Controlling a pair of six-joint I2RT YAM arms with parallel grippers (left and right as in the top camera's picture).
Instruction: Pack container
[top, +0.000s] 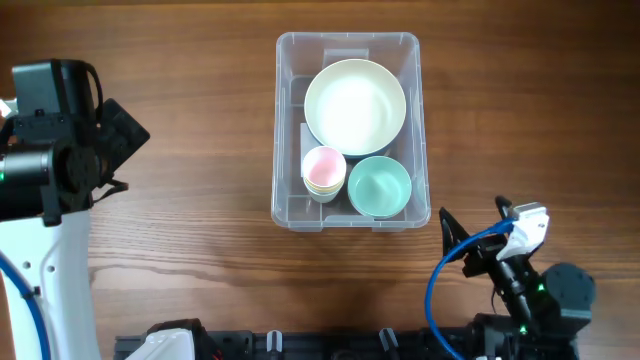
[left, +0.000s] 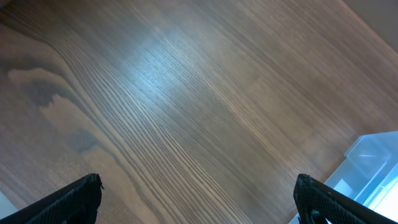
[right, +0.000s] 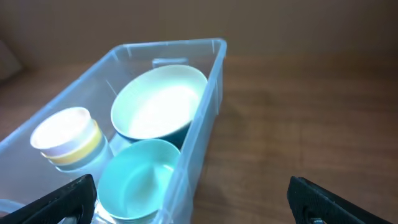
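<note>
The clear plastic container (top: 282, 120) stands at the table's middle. It holds a large pale bowl (top: 355, 107), a small teal bowl (top: 379, 186) and a stack of cups with a pink one on top (top: 324, 168). My right gripper (top: 475, 225) is open and empty, just right of the container's near corner. In the right wrist view the container's rim (right: 168, 45), the large bowl (right: 158, 102), the teal bowl (right: 137, 180) and the cups (right: 65, 134) show ahead of the open jaws (right: 193, 199). My left gripper (top: 122, 135) is open and empty, well left of the container.
The left wrist view shows bare wooden tabletop between the open jaws (left: 198, 199), with one corner of the container (left: 373, 158) at the lower right. A blue cable (top: 440, 285) loops by the right arm at the table's front edge.
</note>
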